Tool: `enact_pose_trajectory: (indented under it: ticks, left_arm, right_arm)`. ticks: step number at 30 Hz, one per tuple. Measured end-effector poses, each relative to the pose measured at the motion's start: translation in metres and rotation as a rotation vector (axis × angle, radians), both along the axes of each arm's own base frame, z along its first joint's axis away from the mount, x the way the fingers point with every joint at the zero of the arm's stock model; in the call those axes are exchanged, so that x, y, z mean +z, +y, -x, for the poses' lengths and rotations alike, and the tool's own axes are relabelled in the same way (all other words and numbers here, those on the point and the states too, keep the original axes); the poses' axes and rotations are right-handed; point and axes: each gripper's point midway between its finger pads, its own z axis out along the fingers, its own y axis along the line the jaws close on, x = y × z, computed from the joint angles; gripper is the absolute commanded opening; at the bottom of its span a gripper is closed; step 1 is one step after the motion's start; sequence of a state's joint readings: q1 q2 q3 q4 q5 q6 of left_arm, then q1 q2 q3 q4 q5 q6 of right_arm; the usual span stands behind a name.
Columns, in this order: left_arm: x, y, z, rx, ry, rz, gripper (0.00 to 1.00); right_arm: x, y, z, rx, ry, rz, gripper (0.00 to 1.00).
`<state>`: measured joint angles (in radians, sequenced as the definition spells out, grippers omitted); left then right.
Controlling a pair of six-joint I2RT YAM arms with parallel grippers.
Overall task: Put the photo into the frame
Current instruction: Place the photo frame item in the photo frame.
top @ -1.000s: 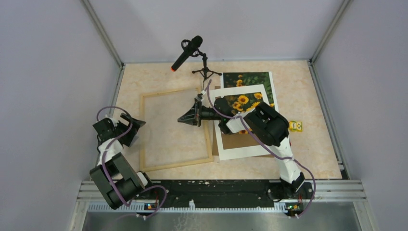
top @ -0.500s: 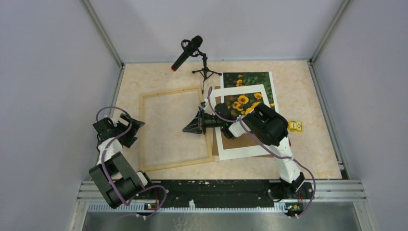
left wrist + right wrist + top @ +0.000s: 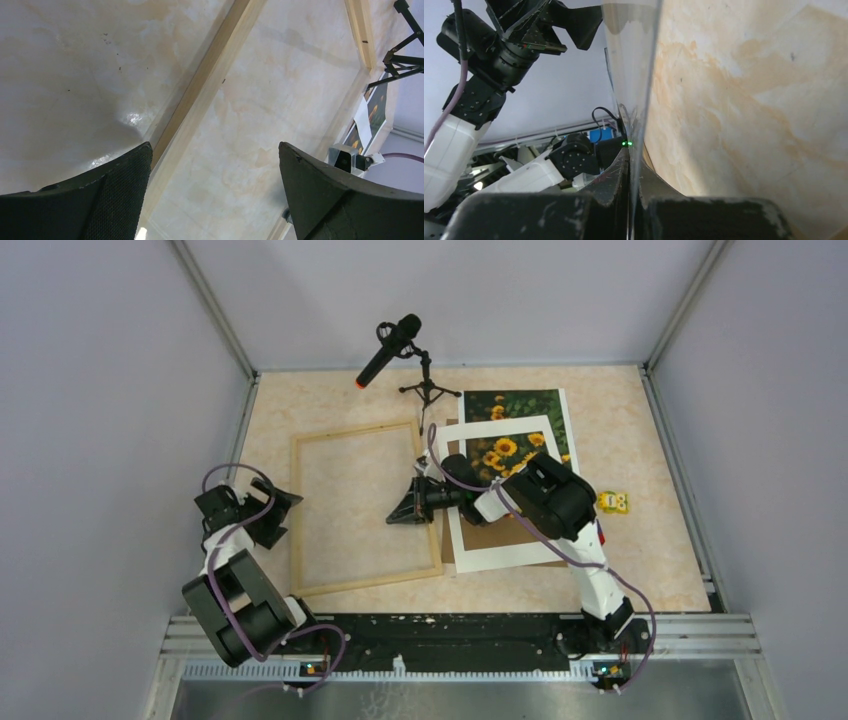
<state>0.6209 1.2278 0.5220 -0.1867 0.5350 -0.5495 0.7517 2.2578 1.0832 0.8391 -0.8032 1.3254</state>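
Observation:
The light wood frame (image 3: 296, 515) lies flat at the table's left middle; its strip also crosses the left wrist view (image 3: 210, 85). The sunflower photo (image 3: 520, 403) lies at the back right, partly under a white mat (image 3: 500, 550) with a brown board (image 3: 500, 532) showing in its window. My right gripper (image 3: 400, 512) is over the frame's right strip, shut on the edge of a thin clear sheet (image 3: 634, 60) held between its jaws (image 3: 631, 165). The sheet hardly shows in the top view. My left gripper (image 3: 280, 508) is open and empty beside the frame's left strip (image 3: 215, 150).
A microphone on a small tripod (image 3: 395, 345) stands at the back, just beyond the frame's far right corner. A small yellow object (image 3: 613, 502) lies right of the mat. Grey walls close the table on three sides.
My right gripper has moved toward the near side and a little right along the frame's right strip with the clear sheet. My left gripper has stayed about where it was.

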Motion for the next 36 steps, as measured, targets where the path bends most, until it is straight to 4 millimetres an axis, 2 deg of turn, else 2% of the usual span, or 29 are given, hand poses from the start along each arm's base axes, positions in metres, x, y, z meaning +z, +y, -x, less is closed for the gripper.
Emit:
enact_pose_trajectory:
  ticks: [18,23,36]
  left_arm:
    - [-0.007,-0.001,0.001,-0.002,0.024,0.015,0.98]
    - [-0.01,-0.001,0.002,-0.002,0.032,0.022,0.99]
    - [-0.01,-0.004,0.001,-0.016,0.026,0.039,0.98]
  right_arm:
    - [-0.01,-0.006,-0.012,0.037,-0.107,0.11,0.0]
    - [-0.014,-0.015,-0.017,0.036,-0.164,0.179,0.0]
    - [-0.003,-0.012,-0.03,0.051,-0.243,0.207,0.0]
